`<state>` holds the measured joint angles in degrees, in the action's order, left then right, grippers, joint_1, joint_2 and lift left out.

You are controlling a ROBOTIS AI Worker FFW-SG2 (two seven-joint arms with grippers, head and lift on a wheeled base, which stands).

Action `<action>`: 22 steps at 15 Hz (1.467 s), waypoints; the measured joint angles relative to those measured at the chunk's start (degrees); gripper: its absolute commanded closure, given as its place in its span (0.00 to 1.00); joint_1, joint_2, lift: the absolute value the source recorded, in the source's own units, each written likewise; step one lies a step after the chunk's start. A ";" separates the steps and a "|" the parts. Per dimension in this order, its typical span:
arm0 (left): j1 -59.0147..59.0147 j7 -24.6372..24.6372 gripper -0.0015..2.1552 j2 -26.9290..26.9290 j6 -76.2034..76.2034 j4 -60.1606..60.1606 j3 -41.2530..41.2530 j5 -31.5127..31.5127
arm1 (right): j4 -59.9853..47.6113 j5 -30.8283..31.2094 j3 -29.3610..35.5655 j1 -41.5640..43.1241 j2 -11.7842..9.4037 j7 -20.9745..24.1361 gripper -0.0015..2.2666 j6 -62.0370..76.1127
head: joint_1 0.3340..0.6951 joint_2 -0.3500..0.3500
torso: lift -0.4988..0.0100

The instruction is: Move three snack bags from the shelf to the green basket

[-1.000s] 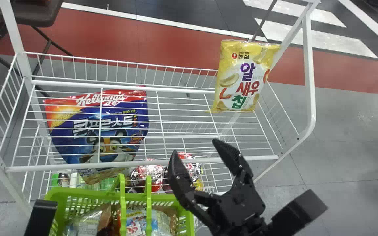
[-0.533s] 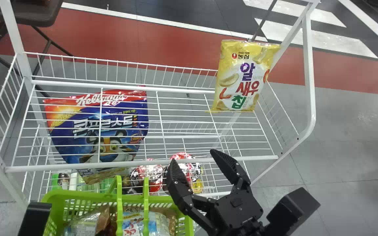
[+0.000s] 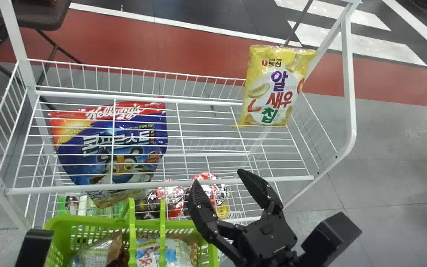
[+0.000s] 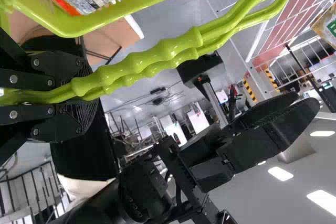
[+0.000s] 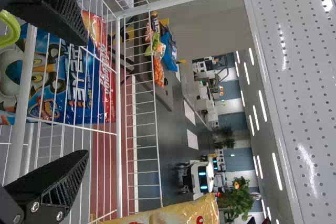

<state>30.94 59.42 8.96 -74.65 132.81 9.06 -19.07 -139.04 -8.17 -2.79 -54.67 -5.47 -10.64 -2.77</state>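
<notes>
My empty right gripper point(image 3: 218, 176), fingers spread, has eased back slightly; left gripper point(image 4: 84, 95), clamped on the handles point(image 4: 136, 64), shifts green basket point(image 3: 98, 223) and its snack bags point(image 3: 148, 252) left, yellow chip bag point(image 3: 272, 89) still on wire shelf point(image 3: 124, 186), likely next pick.

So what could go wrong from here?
The yellow chip bag stands by the shelf's right end; the open right pincer might topple it. The left pincer holds the green basket by its handles, so it could swing. Those handles cross its opening and might snag a bag.
</notes>
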 measured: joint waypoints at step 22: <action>0.09 0.25 0.85 0.00 0.16 0.17 -0.36 -0.35 | -0.04 -0.09 0.50 -0.09 -0.06 0.00 0.03 0.18 | 1.00 0.00 | 0.89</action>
